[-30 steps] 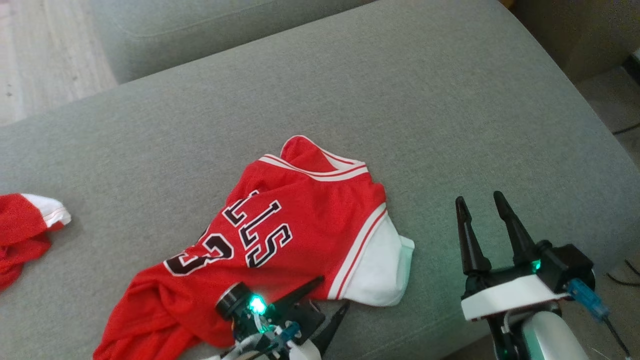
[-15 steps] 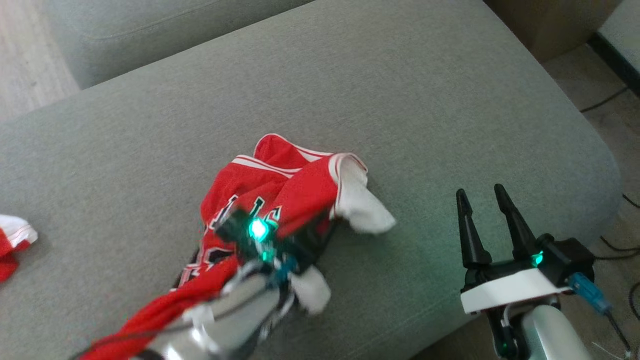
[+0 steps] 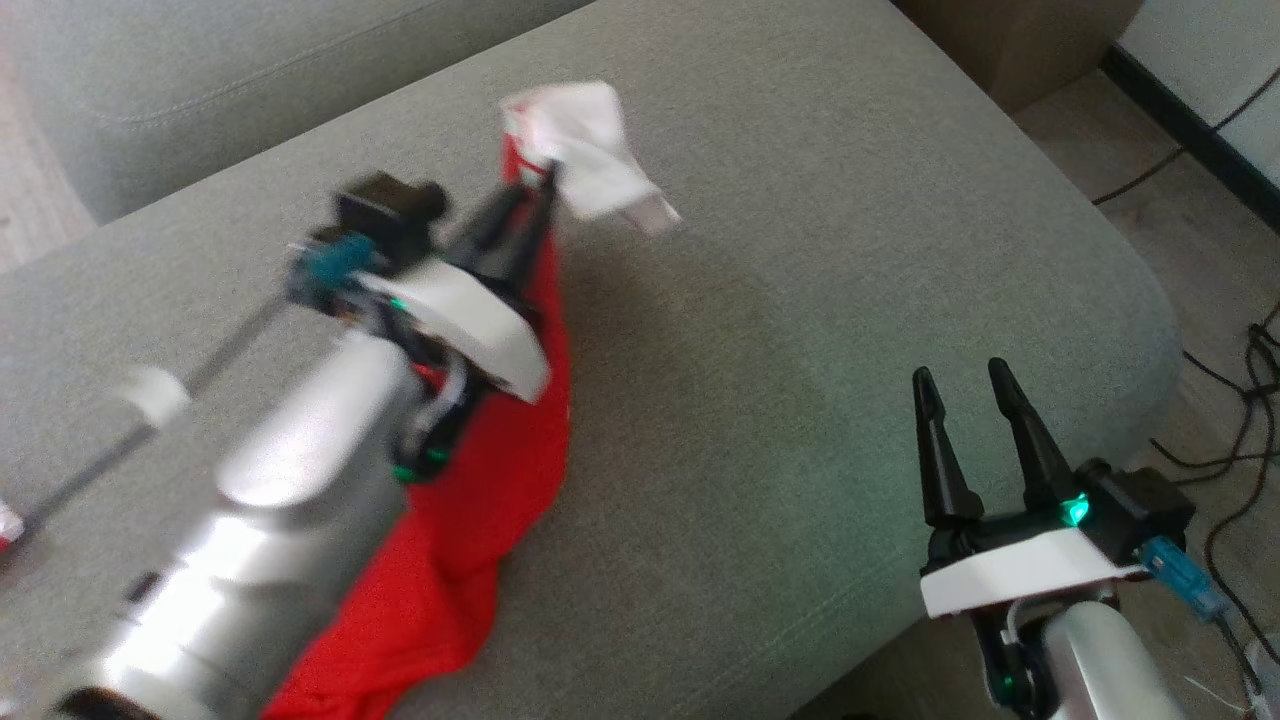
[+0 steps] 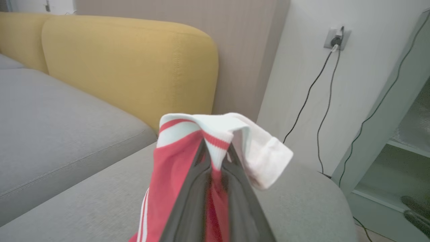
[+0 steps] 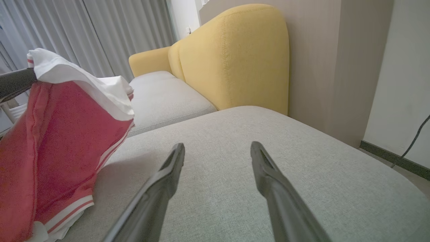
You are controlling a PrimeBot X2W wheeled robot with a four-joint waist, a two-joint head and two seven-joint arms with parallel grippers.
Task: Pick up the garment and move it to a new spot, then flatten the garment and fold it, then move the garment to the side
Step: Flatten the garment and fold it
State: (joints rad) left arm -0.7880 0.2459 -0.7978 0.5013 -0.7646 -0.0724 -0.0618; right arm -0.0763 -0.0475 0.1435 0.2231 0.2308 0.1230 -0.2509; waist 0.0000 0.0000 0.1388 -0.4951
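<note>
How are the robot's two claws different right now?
The left gripper is shut, pinching the red and white garment; the right gripper is open and holds nothing. The left gripper reaches out over the grey couch with the garment hanging from it; the right gripper sits near the couch's near edge. Both have two long dark fingers.

Bright red on the garment (image 3: 470, 560), with a white sleeve and red-and-white striped trim. Plain grey weave on the sofa seat (image 3: 800, 300); mustard yellow on the backrest (image 5: 235, 57). Black on the long fingers of the right gripper (image 3: 958, 375) and the left gripper (image 3: 545, 185), white at their bases, with small green lamps. Silver on the left forearm (image 3: 270, 520). White on the wall (image 4: 302, 50). Pale grey on the pleated curtains (image 5: 100, 33).
</note>
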